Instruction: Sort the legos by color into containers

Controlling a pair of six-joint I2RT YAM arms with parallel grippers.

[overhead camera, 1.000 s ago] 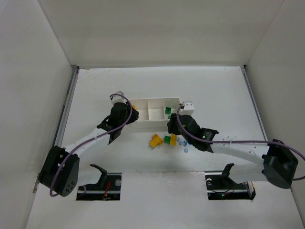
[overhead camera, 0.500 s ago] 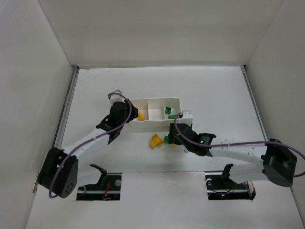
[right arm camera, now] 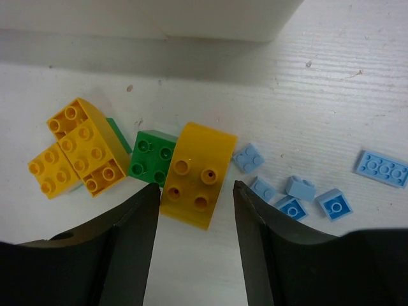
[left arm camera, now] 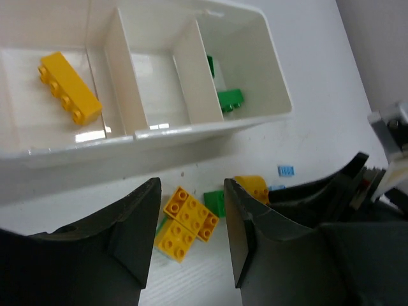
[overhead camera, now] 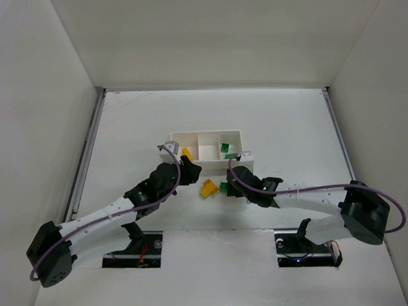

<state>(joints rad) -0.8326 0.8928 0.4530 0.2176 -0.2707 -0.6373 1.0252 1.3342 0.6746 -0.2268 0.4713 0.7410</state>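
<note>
My left hand [left arm camera: 189, 236] and right hand [right arm camera: 194, 237] are matte black. My arms [overhead camera: 105, 214] are white tubes with black joints [overhead camera: 364, 218] and purple cables [overhead camera: 306, 187].

The left arm [overhead camera: 108, 213] is stretching out from its base at the near left, running diagonally forward and to the right, with its wrist tipping downward. The left gripper [left arm camera: 191, 191] is pointing forward and down, its jaws standing moderately parted. The right arm [overhead camera: 306, 194] is lying low and reaching leftward from its base. The right gripper [right arm camera: 194, 191] is aiming steeply down, its jaws standing apart.
</note>
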